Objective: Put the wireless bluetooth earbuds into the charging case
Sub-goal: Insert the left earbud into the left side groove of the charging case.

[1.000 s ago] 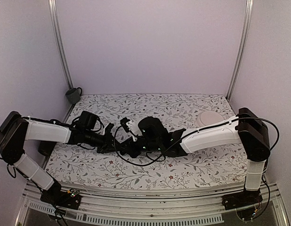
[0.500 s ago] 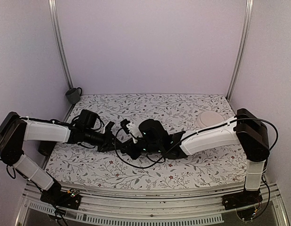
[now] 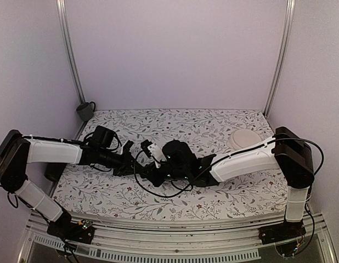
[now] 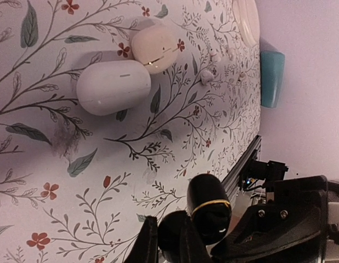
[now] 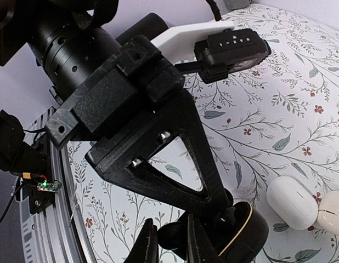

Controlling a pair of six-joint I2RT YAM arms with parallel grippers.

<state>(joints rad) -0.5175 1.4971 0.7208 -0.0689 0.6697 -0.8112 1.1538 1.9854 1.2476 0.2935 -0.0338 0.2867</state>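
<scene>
Both arms reach to the middle of the tabletop [image 4: 60, 186] and meet tip to tip just above it. Case [image 4: 209, 211]: black, glossy, rounded, with a thin yellow line round its middle. It sits off the tabletop at the point where the two pincers converge. Left pincer [image 4: 165, 242]: in its own wrist view the fingers stand a narrow gap apart at the bottom edge. A dark rounded lump sits between them, and the case touches their right side. Whether the lump is part of the case or an earbud cannot be told, nor whether the fingers are clamped on it. Right pincer [image 5: 173, 244]: the fingers are likewise close together with a dark lump between them. The case lies just beside the right-hand finger, against the tip of the left pincer's triangular finger. A firm grip cannot be confirmed. The top view shows only the two black wrists overlapping; the fingertips are hidden there. Two white pebbles [image 4: 113, 86] lie on the tabletop, touching each other, well apart from the case. A white dish [image 4: 247, 22] sits farther off.
</scene>
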